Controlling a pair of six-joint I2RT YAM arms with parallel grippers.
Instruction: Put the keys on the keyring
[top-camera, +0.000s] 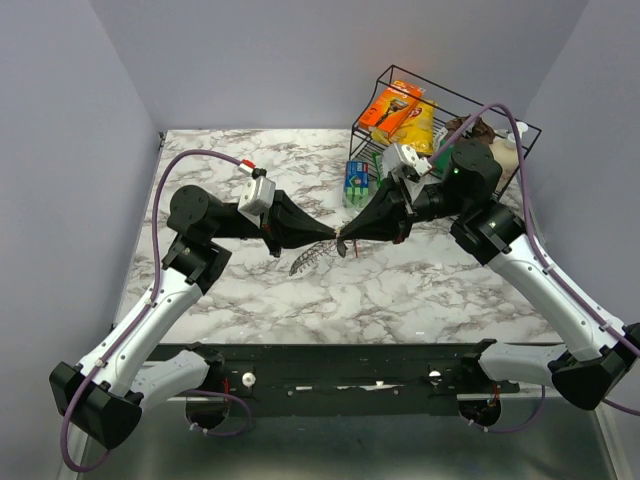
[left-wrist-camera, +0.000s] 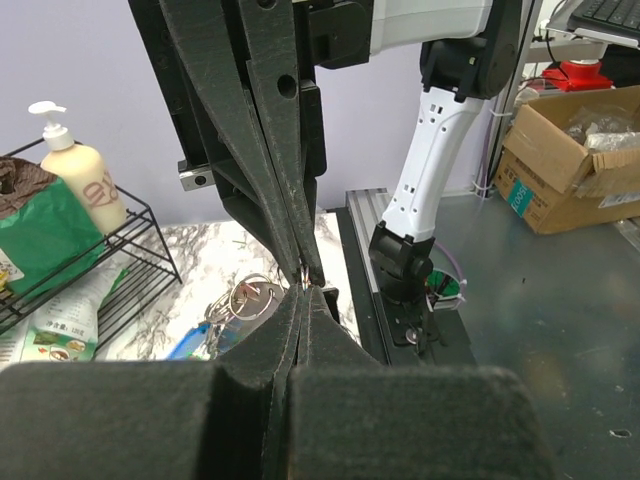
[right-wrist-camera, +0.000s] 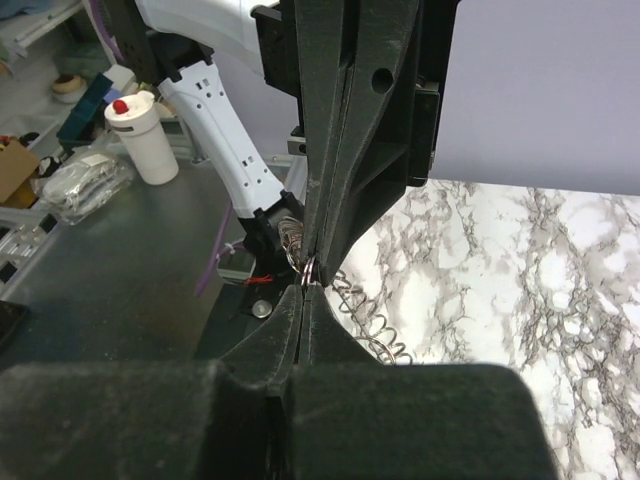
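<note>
Meetup mid-table, tips nose to nose. Left gripper (top-camera: 333, 234) pinched tight on keyring (right-wrist-camera: 308, 268) wire, coiled wire hanging just below, toward the near edge. Right gripper (top-camera: 345, 237) squeezed narrow at the same spot, can't tell on what exactly. Rack (top-camera: 430, 85) off at the far right corner.

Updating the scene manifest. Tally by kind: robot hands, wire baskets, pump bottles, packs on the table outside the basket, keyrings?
left hand and right hand: 2
wire basket: 1
pump bottle: 1
blue-green pack outside the basket: 1
keyring: 1
Total: 6
</note>
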